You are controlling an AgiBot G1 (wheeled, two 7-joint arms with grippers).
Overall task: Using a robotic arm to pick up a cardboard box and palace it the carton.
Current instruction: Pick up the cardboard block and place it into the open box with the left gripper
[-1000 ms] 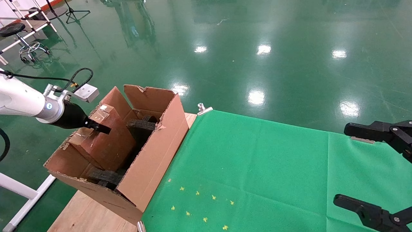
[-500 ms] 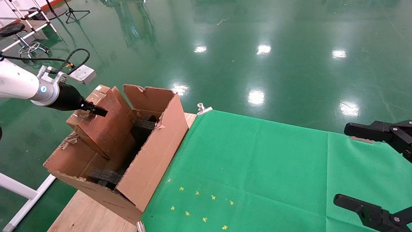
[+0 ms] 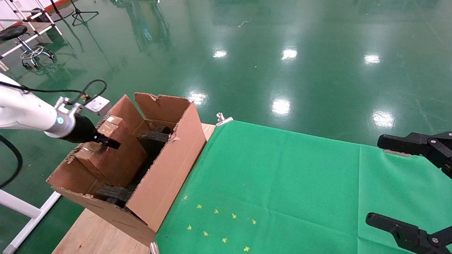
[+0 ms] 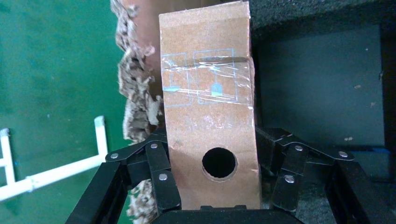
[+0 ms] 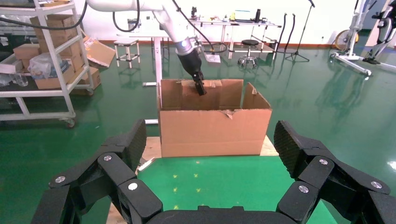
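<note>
The left pincer [image 3: 106, 142], at the end of the white robotic arm [image 3: 24, 111], is clenched on the narrow top end of the cardboard box [image 3: 113, 155]. In the left wrist view its black linked fingers [image 4: 161, 179] press against both broad faces of that box [image 4: 210, 121], on either side of the round hole [image 4: 219, 162] in the narrow face, with a strip of shiny clear tape [image 4: 208, 84] crossing the cardboard farther along.

The cardboard box stands tilted inside the carton [image 3: 166, 176], its lower part sunk below the carton's rim and its taped top showing above the ragged left wall. It sits in the left part of the carton, beside the black foam blocks [image 3: 152, 135]; another foam block [image 3: 111, 194] lies at the carton's near end. The carton's flaps stand upright, and it rests on the bare wooden left end of the counter [image 3: 91, 236], against the left edge of the green cloth [image 3: 282, 183] that covers the rest. A metal clip [image 3: 223, 119] holds the cloth at the counter's far edge.

The right pincer [image 5: 210, 154] hangs released over the right edge of the counter, jaws wide apart, well away from the carton [image 5: 212, 123], which it faces from across the cloth.
</note>
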